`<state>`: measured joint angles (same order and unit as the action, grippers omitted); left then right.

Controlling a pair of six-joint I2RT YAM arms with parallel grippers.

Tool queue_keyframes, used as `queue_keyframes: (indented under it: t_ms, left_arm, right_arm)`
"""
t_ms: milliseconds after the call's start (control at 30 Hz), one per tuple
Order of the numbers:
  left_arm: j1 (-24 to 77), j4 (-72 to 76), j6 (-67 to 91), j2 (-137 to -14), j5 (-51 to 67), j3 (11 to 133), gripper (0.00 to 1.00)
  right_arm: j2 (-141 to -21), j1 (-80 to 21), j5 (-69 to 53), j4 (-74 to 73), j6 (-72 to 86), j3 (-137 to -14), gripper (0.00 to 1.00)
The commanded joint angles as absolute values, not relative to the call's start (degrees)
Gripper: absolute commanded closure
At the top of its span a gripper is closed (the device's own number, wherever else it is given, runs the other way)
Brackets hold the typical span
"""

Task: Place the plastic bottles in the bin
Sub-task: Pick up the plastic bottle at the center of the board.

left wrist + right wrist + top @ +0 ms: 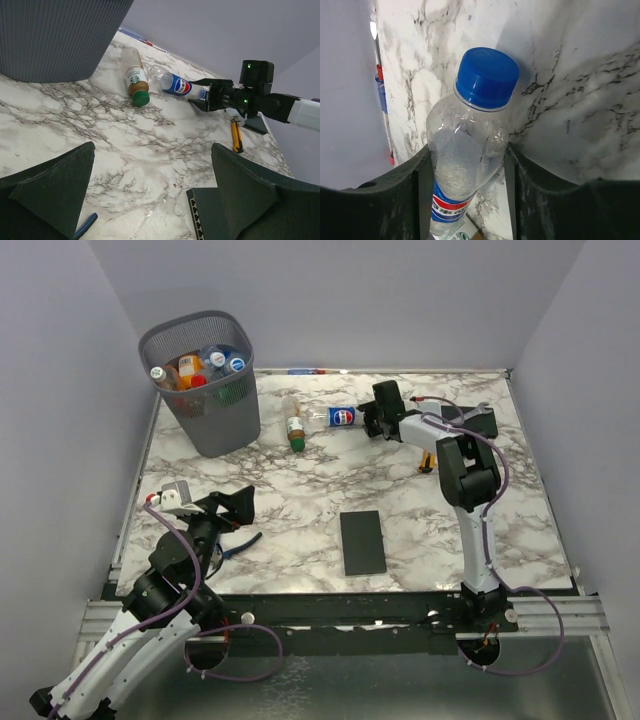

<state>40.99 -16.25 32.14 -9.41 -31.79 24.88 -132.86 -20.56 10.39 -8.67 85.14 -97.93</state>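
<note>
At far left I have the mesh bin (212,428) standing at the table's back corner, with several plastic bottles (198,366) already inside, orange and clear, with blue and red caps showing above the rim. Nearer me, the left gripper (236,510) hangs over the marble table (300,490) with its jaws spread wide and nothing between them. Blue-handled pliers (243,543) lie just beside it, partly under the arm.

Toward the middle, right of the bin, a brown Starbucks bottle (294,425) with a green cap lies on its side. Just beside it lies a clear Pepsi bottle (340,417), its blue cap pointing toward the right arm. My right gripper (466,152) has its two fingers pressed against the sides of that bottle, just below the cap, with the bottle still down on the table.

A flat black slab (361,542) sits nearer the front edge. A yellow utility knife (428,459) lies beneath the right arm.
</note>
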Motion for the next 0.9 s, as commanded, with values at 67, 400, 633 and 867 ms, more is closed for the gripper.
queue_keyframes:
  t_ms: [67,400,633,867]
  left_arm:
    - [41.13,-17.31,32.34,-8.4,-33.33,24.35,0.01]
    - [41.13,-11.71,33.22,-11.99,-36.06,24.89,0.01]
    - [41.13,0.83,25.07,-28.1,-25.02,33.46,0.01]
    - [41.17,3.46,21.01,-54.62,20.06,51.81,0.01]
  right_arm:
    - [-125.33,-20.13,15.21,-11.85,75.32,-87.27,0.6]
    - [-92.81,-20.63,9.31,-3.69,41.34,-71.66,0.64]
    - [-74.47,-22.42,-14.72,-18.43,21.66,-66.71,0.63]
    - [-57.63,-23.36,-32.58,-21.75,12.09,-59.31,0.62]
